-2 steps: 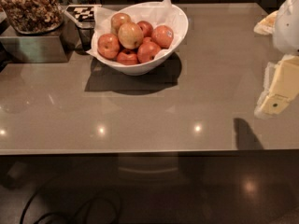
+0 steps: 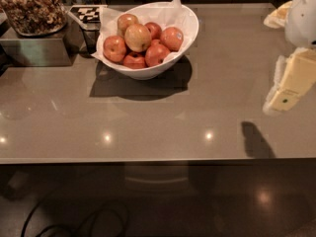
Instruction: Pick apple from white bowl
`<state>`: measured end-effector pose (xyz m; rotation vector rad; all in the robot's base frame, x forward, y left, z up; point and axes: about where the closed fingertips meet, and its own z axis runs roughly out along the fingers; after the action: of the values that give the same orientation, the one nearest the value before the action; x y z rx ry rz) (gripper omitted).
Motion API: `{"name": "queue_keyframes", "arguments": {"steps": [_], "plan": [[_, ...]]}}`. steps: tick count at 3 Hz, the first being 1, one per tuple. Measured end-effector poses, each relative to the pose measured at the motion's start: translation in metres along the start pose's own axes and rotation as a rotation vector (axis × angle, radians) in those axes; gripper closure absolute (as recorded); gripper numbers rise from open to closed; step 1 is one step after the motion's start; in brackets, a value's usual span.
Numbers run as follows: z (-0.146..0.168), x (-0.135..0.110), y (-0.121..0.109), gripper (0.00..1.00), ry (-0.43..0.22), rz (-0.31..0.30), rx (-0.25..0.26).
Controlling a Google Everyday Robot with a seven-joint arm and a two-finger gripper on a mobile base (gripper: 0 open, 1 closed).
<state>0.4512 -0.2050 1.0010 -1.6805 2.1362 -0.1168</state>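
At right edge, gripper hangs over the table, grip state open, practically unmoved since last frame. Apple untouched atop pile in white bowl, well apart. Reach looks barely started.

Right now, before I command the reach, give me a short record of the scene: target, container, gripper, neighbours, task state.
target: palest yellowish-tan apple, on top of the pile, among darker red apples
container: wide glossy white bowl with wavy rim, lined with white paper, on the grey-brown table
gripper: pale two-finger gripper at the right edge of view, over the table, well apart from the bowl
neighbours: clear container of brown snacks at far left; black-and-white checkered tag beside it
task state: apple in bowl, not yet grasped
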Motion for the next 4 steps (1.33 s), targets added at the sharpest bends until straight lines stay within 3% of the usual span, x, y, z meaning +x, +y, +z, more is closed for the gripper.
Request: {"name": "queue_keyframes", "arguments": {"steps": [1, 2, 3, 4], "plan": [[0.005, -0.041, -0.036, 0.0, -0.123, -0.068, -0.002], [0.027, -0.091, -0.082, 0.0, -0.267, -0.104, -0.048], [0.016, -0.101, -0.102, 0.0, -0.31, -0.105, -0.006], [0.019, -0.098, -0.099, 0.0, -0.333, -0.077, 0.008]]}}
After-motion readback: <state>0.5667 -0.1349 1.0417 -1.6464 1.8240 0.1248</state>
